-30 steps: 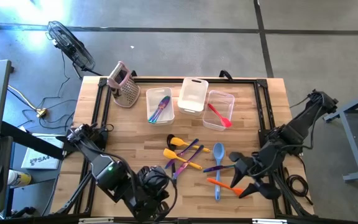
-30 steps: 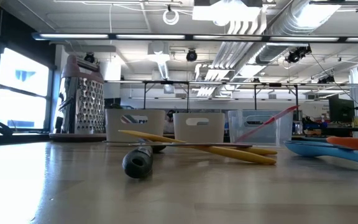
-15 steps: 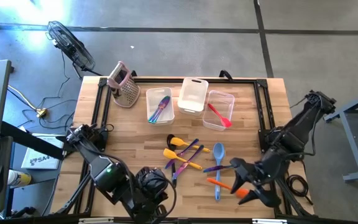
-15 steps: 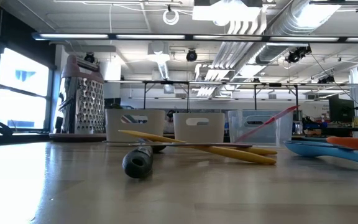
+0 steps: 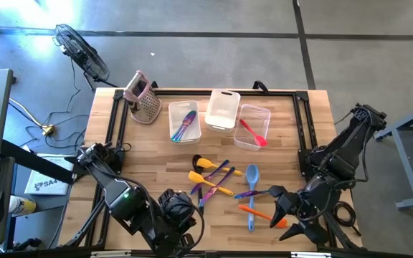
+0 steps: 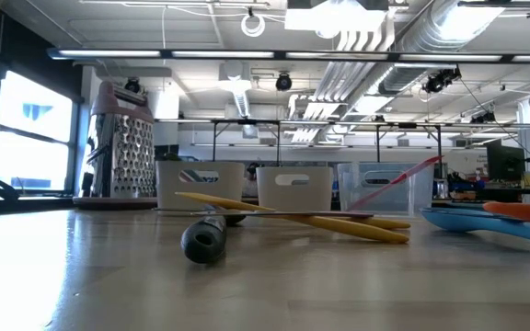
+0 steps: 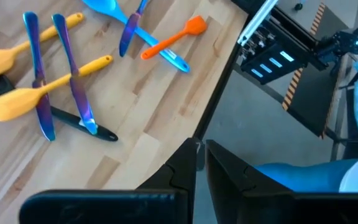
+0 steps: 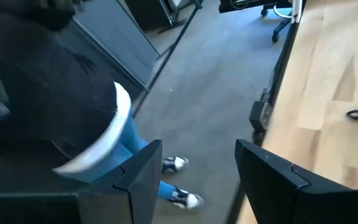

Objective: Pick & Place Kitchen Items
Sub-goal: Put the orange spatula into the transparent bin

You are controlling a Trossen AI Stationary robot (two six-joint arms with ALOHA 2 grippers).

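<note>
Several slim utensils lie loose on the wooden table (image 5: pixel 142 154): yellow spatulas (image 5: pixel 201 176), purple ones (image 5: pixel 221 172), a blue spoon (image 5: pixel 252 178) and an orange spatula (image 5: pixel 253 211). The low view shows the yellow spatulas (image 6: pixel 293 217) lying crossed over a black handle (image 6: pixel 202 241). My left gripper (image 5: pixel 185 228) hovers shut and empty over the table's near edge, its fingers (image 7: pixel 185 168) nearly together. My right gripper (image 5: pixel 284 213) hangs open and empty above the near right corner, beside the orange spatula's head. Its fingers (image 8: pixel 143 169) stand wide apart.
Along the far side stand a pink-topped grater (image 5: pixel 143 97) and three tubs. The left tub (image 5: pixel 172 109) holds purple and blue utensils; the right tub (image 5: pixel 267 115) holds a red spatula (image 5: pixel 252 132). A person's legs (image 8: pixel 135 149) stand by the near edge.
My right gripper has swung a little toward the table's near edge and right corner, staying open. The utensils have stayed where they were.
</note>
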